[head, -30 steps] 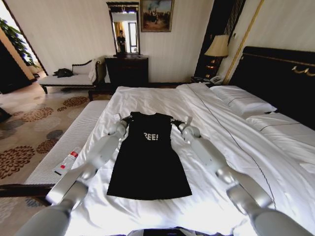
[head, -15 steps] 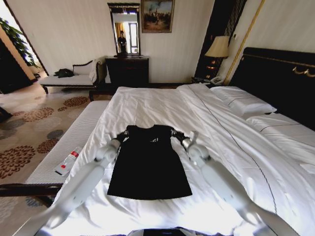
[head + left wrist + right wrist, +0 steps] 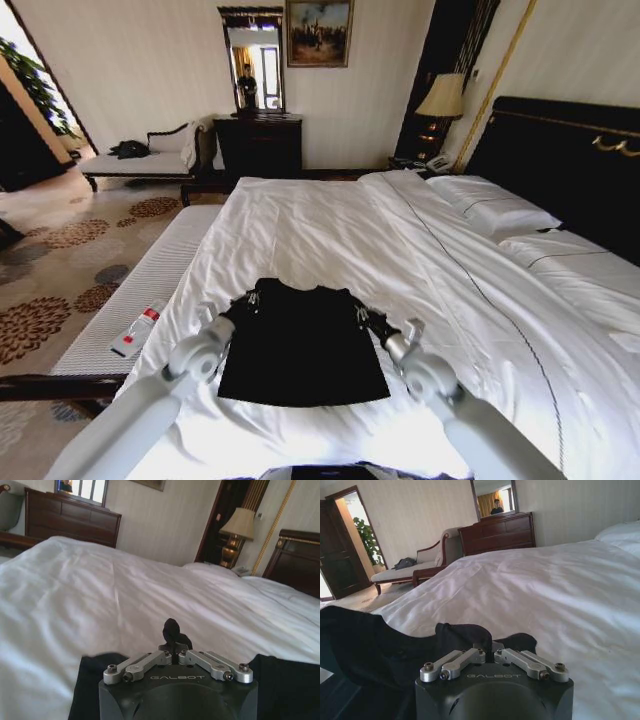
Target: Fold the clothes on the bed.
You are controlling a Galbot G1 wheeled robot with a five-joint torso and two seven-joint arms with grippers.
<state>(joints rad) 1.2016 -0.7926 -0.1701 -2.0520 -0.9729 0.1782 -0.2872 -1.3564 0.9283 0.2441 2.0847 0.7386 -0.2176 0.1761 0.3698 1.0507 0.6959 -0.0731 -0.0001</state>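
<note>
The clothes, a black T-shirt (image 3: 300, 350), lie on the white sheet of the bed (image 3: 330, 230), with the top edge lifted and drawn over the lower part. My left gripper (image 3: 246, 300) is shut on the shirt's left top corner. My right gripper (image 3: 364, 318) is shut on the right top corner. In the left wrist view, a tuft of black fabric (image 3: 173, 630) sticks up from the shut left gripper (image 3: 173, 653). The right wrist view has black cloth (image 3: 380, 650) bunched at the shut right gripper (image 3: 490, 653). The chest lettering is hidden.
A pale bench (image 3: 130, 300) runs along the bed's left side with a bottle (image 3: 137, 330) on it. Pillows (image 3: 495, 205) and the dark headboard (image 3: 570, 160) stand at the right. A dresser (image 3: 257, 140), chaise (image 3: 140, 160) and lamp (image 3: 443, 95) stand against the far wall.
Both grippers have pulled back toward me with the shirt's top corners, carrying the upper part over the lower. The white lettering is now covered and the shirt looks shorter.
</note>
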